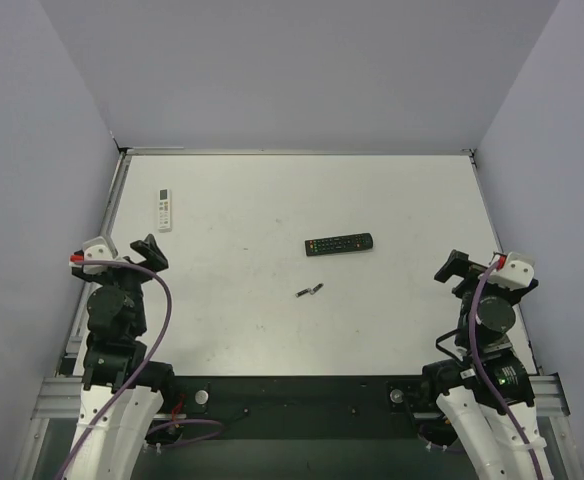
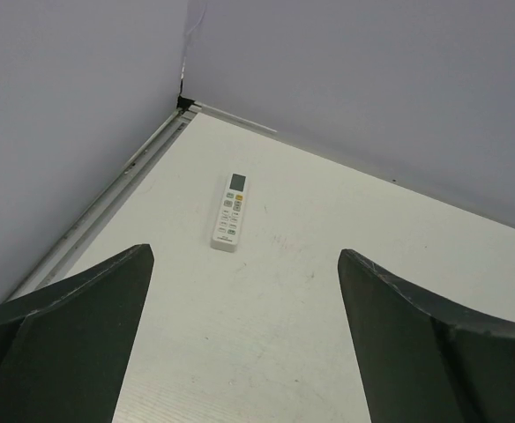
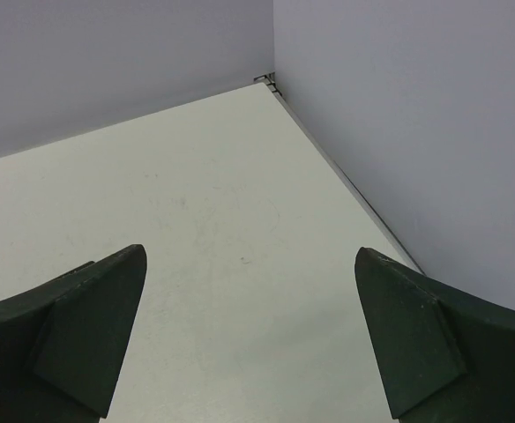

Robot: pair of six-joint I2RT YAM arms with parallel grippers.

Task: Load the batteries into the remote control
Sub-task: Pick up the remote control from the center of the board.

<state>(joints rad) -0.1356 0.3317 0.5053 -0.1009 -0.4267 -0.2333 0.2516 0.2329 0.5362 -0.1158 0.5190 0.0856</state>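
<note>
Both your hands are empty, jaws spread wide: the left gripper (image 2: 244,257) hangs over the near left edge of the white tabletop (image 1: 412,200), the right gripper (image 3: 250,256) over the near right edge. The small white rectangular remote control (image 1: 164,209) lies button-face up at far left, just ahead of the left gripper, so its battery hatch is probably underneath and you must turn it over. It lies flat and thin, and a shallow pinch could skid it toward the left wall. The two tiny dark slim batteries (image 1: 311,291) lie close together mid-table, just nearer than the long black many-buttoned remote (image 1: 339,244). Closing on both at once may flick one away rolling. Don't take the black remote by mistake.
</note>
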